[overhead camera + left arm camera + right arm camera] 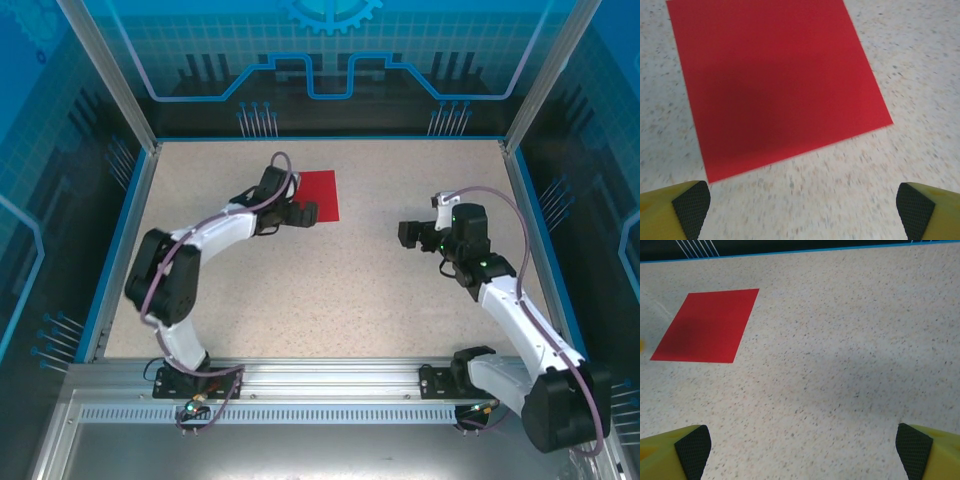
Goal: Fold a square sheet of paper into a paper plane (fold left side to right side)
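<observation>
Operator: Paper first. Where is the thin, bright red square sheet of paper [318, 195]?
Observer: Flat and unfolded on the speckled beige table [350, 290], toward the far side, near the middle. The left gripper [303, 213] hangs just beside its left edge, jaws spread wide, holding nothing. The right gripper [410, 233] is well apart to the right, also gaping and empty.
Operator: How will it handle?
Observer: I'd judge it very light, limp and easy to crease by accident; lying flush, it offers no lip, and it may slide on the smooth top. The left edge or a left corner looks like the place to pinch, with the other gripper pinning the right side.
</observation>
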Action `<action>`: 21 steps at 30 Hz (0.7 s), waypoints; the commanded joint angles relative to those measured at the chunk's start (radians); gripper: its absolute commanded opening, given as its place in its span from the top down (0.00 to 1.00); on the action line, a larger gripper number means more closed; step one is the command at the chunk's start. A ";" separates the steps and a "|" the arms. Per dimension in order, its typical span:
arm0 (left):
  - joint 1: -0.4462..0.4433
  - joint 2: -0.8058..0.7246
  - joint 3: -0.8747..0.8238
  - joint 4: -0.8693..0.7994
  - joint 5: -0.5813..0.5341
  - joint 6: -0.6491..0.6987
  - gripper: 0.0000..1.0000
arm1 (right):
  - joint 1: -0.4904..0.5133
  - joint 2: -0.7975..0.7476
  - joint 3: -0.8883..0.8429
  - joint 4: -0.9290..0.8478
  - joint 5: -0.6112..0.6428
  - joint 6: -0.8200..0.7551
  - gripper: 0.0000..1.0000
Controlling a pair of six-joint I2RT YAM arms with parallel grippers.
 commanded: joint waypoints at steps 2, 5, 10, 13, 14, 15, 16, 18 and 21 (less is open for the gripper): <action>-0.002 0.152 0.216 -0.178 -0.038 -0.052 0.01 | 0.038 -0.046 -0.012 -0.110 0.032 0.045 0.01; -0.003 0.265 0.354 -0.236 -0.045 -0.055 0.01 | 0.047 -0.058 -0.019 -0.126 0.042 0.050 0.01; -0.012 0.435 0.585 -0.383 -0.094 -0.044 0.01 | 0.060 -0.073 -0.029 -0.121 0.042 0.054 0.01; -0.025 0.516 0.685 -0.457 -0.113 -0.034 0.01 | 0.064 -0.077 -0.026 -0.127 0.045 0.059 0.01; -0.027 0.535 0.705 -0.472 -0.115 -0.031 0.01 | 0.064 -0.078 -0.028 -0.127 0.046 0.061 0.01; -0.032 0.551 0.719 -0.484 -0.117 -0.031 0.01 | 0.067 -0.081 -0.030 -0.127 0.046 0.063 0.01; -0.034 0.559 0.725 -0.491 -0.114 -0.031 0.01 | 0.069 -0.083 -0.031 -0.127 0.047 0.064 0.01; -0.039 0.570 0.725 -0.500 -0.104 -0.035 0.01 | 0.075 -0.087 -0.033 -0.130 0.053 0.061 0.01; -0.045 0.575 0.712 -0.512 -0.076 -0.043 0.01 | 0.079 -0.091 -0.031 -0.136 0.060 0.051 0.01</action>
